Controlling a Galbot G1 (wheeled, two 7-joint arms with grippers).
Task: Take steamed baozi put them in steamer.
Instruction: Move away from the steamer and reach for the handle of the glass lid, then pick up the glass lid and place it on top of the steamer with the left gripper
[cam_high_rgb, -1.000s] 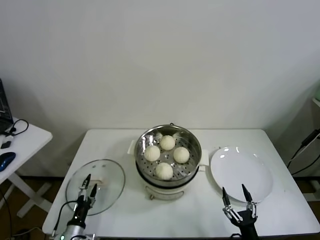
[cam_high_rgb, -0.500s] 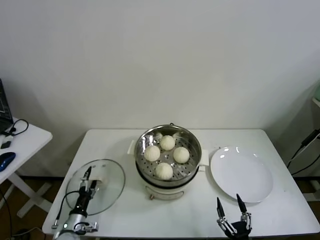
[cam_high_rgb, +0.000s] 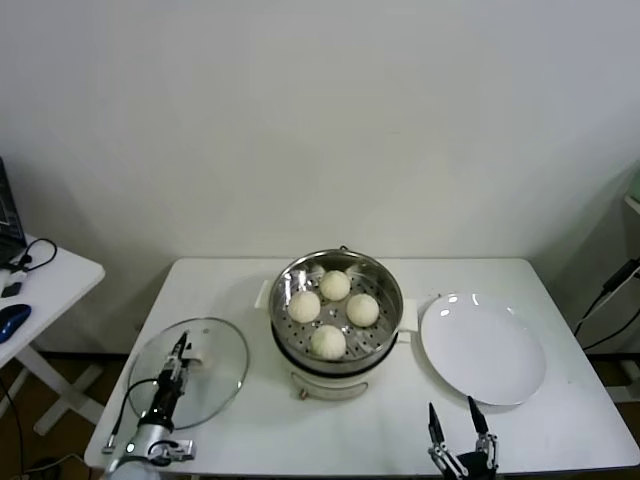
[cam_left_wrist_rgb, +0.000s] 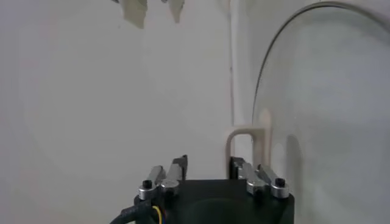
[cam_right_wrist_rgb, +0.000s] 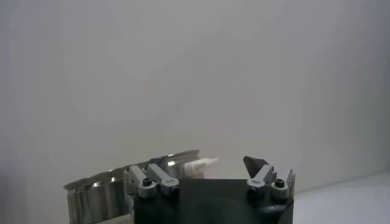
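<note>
Right now I see all four steamed baozi (cam_high_rgb: 334, 311) sitting inside the steamer (cam_high_rgb: 337, 325) at the centre of the white table (cam_high_rgb: 230, 275). At the lower left of the frame my left gripper (cam_high_rgb: 181, 347) hangs over the glass lid (cam_high_rgb: 190, 371), its fingers about half open and closing. At the bottom edge, right of centre, my right gripper (cam_high_rgb: 453, 420) points up with its fingers spread and bare. Just above it, right of the steamer, lies the white plate (cam_high_rgb: 483, 347). Another table (cam_high_rgb: 40, 290) shows at far left.
</note>
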